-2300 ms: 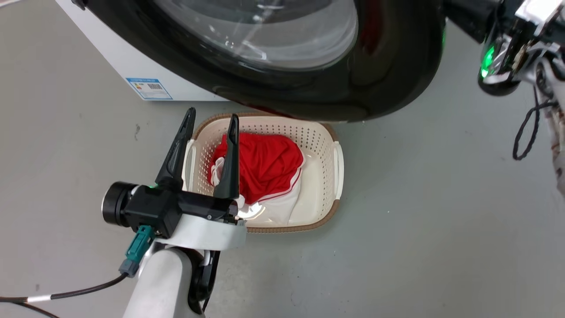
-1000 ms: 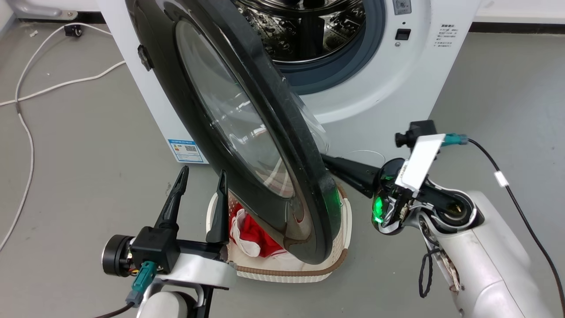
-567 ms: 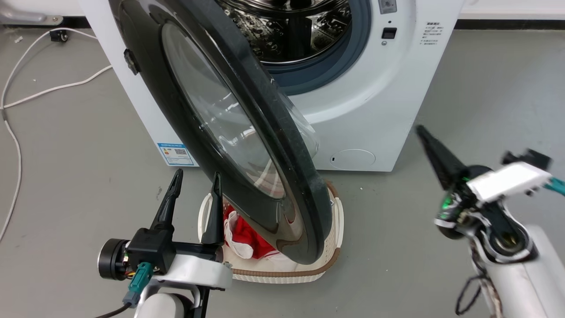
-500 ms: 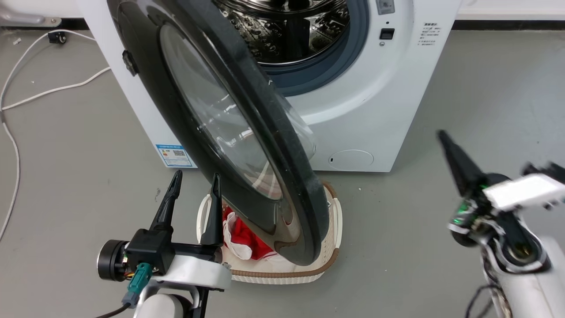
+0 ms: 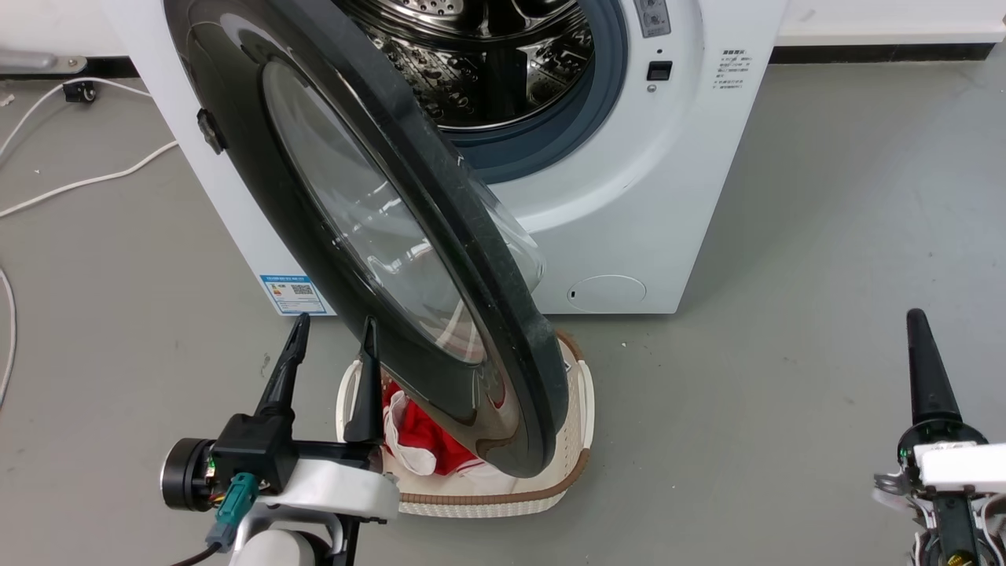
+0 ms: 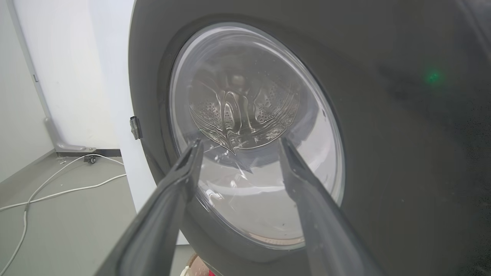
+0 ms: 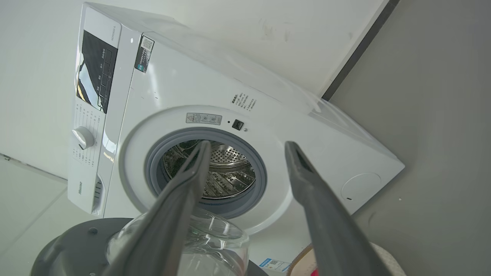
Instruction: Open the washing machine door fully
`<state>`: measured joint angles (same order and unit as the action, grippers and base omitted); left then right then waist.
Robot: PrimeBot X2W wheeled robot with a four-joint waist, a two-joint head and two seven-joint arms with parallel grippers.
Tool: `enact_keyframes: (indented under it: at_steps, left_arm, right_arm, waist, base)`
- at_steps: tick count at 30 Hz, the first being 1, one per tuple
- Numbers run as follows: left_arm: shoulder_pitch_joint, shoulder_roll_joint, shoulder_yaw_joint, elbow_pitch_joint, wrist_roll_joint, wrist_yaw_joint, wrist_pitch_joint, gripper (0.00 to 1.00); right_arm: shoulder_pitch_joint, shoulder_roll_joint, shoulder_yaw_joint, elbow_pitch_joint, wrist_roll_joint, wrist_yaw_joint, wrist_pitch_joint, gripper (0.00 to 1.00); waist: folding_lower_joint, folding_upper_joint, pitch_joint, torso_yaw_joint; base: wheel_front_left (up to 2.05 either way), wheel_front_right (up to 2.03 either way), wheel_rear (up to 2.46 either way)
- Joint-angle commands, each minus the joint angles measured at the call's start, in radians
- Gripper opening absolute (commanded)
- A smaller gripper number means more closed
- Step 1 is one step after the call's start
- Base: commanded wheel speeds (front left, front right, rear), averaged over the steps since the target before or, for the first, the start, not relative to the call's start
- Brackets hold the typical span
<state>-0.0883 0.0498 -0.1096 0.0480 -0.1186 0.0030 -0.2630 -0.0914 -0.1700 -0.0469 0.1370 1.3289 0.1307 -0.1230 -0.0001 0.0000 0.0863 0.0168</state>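
The washing machine door, a glossy black disc with a clear glass bowl, stands swung out on its left hinge, its lower edge over a basket. My left gripper is open at the lower left, just in front of the door's outer face, its right finger close to the rim; I cannot tell if they touch. In the left wrist view the left gripper frames the door with nothing between the fingers. My right gripper is at the lower right, far from the door. The right gripper is open and points at the drum. The door lies low there.
The white washing machine shows its steel drum and grey rubber ring. A cream basket with red cloth sits on the floor under the door. White cables run along the grey floor at left. A small round flap is low on the machine.
My right gripper came out from behind the door's edge and drew back to the lower right. The camera rose and shifted. The left gripper holds its place by the door.
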Motion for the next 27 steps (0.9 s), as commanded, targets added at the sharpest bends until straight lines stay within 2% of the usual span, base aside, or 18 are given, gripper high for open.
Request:
enact_keyframes:
  at_steps: [1, 4, 12, 13, 17, 22, 27]
  left_arm:
    - [0.009, 0.001, 0.008, 0.002, 0.005, -0.004, -0.003, 1.00]
    - [0.009, 0.001, 0.012, 0.004, 0.006, -0.005, -0.003, 1.00]
    - [0.014, 0.001, 0.027, 0.004, 0.011, -0.006, -0.003, 1.00]
    - [0.014, 0.001, 0.027, 0.004, 0.011, -0.006, -0.003, 1.00]
    - [0.015, 0.001, 0.032, 0.003, 0.015, -0.007, -0.003, 1.00]
    - [0.016, 0.001, 0.034, 0.002, 0.019, -0.008, -0.003, 1.00]
    - [0.014, 0.001, 0.038, 0.003, 0.026, -0.010, -0.003, 1.00]
  right_arm:
    - [0.022, -0.007, -0.002, -0.014, -0.110, 0.000, -0.057, 1.00]
    - [0.037, 0.024, -0.016, -0.040, -0.246, 0.000, -0.100, 1.00]
    - [0.079, 0.071, -0.090, -0.180, -0.850, 0.000, -0.133, 1.00]
    - [0.079, 0.071, -0.090, -0.180, -0.850, 0.000, -0.133, 1.00]
    - [0.121, 0.096, -0.076, -0.261, -1.118, 0.000, -0.108, 1.00]
    - [0.185, 0.115, -0.025, -0.304, -1.256, 0.000, -0.074, 1.00]
    - [0.217, 0.121, -0.007, -0.294, -1.256, 0.000, -0.068, 1.00]
  waist:
    - [0.0001, 0.0000, -0.004, -0.003]
    - [0.0001, 0.0000, -0.008, -0.005]
    - [0.0001, 0.0000, -0.012, -0.010]
    - [0.0001, 0.0000, -0.012, -0.010]
    - [0.0001, 0.0000, -0.013, -0.010]
    - [0.0001, 0.0000, -0.010, -0.010]
    - [0.0001, 0.0000, -0.008, -0.015]
  base:
    - [0.00, 0.00, 0.00]
    - [0.00, 0.00, 0.00]
    - [0.00, 0.00, 0.00]
    - [0.00, 0.00, 0.00]
    - [0.00, 0.00, 0.00]
    - [0.00, 0.00, 0.00]
    - [0.00, 0.00, 0.00]
